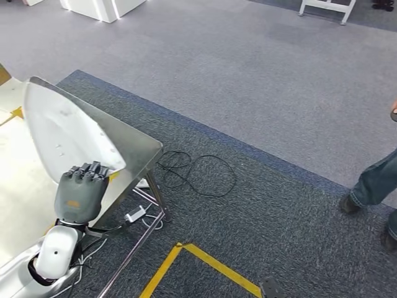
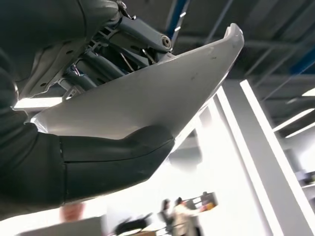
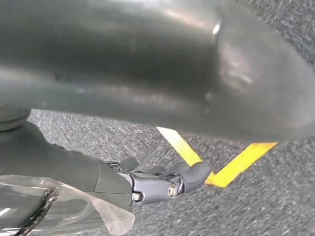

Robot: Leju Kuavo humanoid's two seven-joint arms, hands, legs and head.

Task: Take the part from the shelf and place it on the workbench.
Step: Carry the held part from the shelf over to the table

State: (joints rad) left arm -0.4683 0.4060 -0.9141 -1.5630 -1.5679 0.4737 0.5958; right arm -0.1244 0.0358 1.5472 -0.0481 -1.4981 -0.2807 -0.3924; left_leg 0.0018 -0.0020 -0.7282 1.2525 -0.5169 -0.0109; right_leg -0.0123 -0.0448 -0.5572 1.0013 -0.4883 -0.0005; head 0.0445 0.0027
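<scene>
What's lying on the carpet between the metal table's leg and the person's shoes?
A loose coil of black cable near the metal table's leg; beyond it, bare grey carpet to the person's shoes, in the head view.

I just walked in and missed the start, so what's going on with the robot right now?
The left robot hand is holding a large white part, gripping it at its lower edge, over the corner of a metal workbench. The part looks raised and tilted rather than lying flat, so it does not seem set down yet. The right robot hand hangs low over the grey carpet near yellow floor tape, holding nothing. A person's legs show at the right, well away from the bench.
</scene>
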